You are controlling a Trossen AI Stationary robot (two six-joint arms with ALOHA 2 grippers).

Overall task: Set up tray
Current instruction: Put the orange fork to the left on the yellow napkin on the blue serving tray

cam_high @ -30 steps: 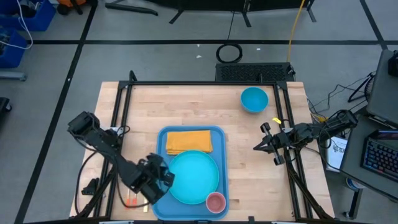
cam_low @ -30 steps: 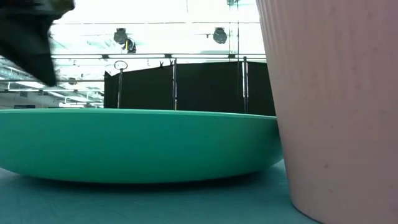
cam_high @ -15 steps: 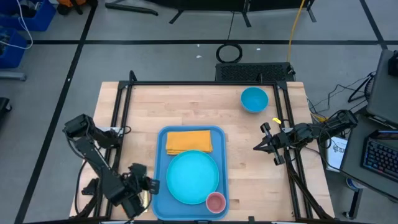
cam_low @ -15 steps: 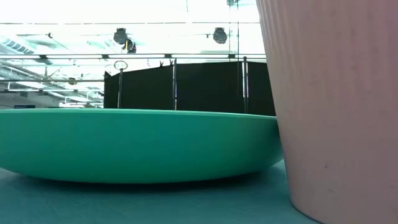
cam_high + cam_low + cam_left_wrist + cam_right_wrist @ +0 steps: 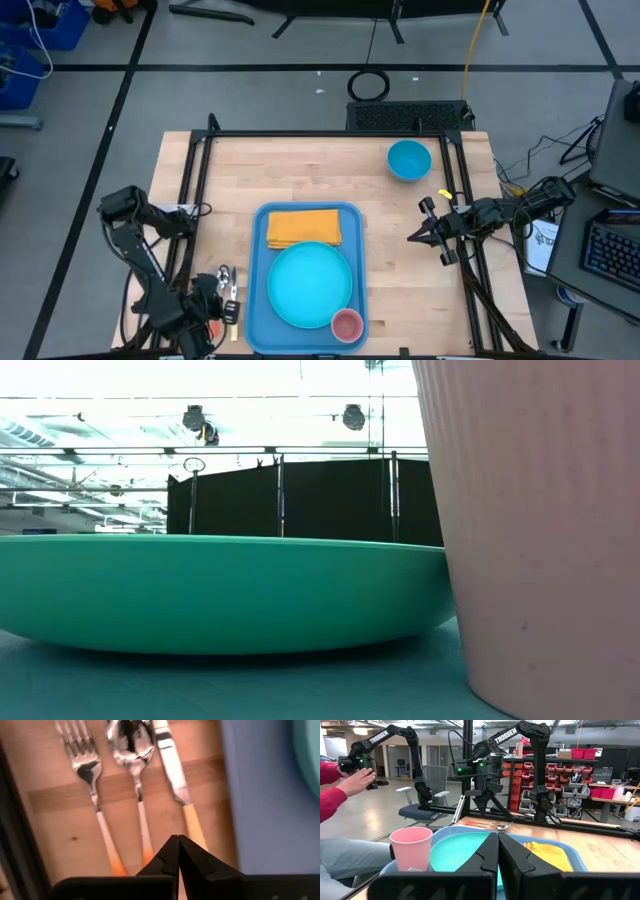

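Note:
The blue tray (image 5: 262, 300) lies at the table's near middle. On it are a yellow napkin (image 5: 303, 227), a turquoise plate (image 5: 310, 285) and a pink cup (image 5: 346, 324). A fork (image 5: 90, 770), a spoon (image 5: 131, 750) and a knife (image 5: 172, 770) lie side by side on the wood just left of the tray (image 5: 255, 795). My left gripper (image 5: 177, 839) is shut and points down above the cutlery's handle ends, between the spoon's and the knife's handles. My right gripper (image 5: 413, 238) waits shut at the table's right, held level above the wood.
A blue bowl (image 5: 408, 160) stands at the far right of the table. Black frame rails (image 5: 190, 190) run along the table's left and right sides. In the right wrist view a person's hand and red sleeve (image 5: 340, 782) show beyond the table. Bare wood lies right of the tray.
My left gripper has swung from over the tray's near left corner toward the table's left and near edges, off the tray, and now stands above the cutlery. Its wrist has rolled on the way. It has stayed shut. It has left the low view.

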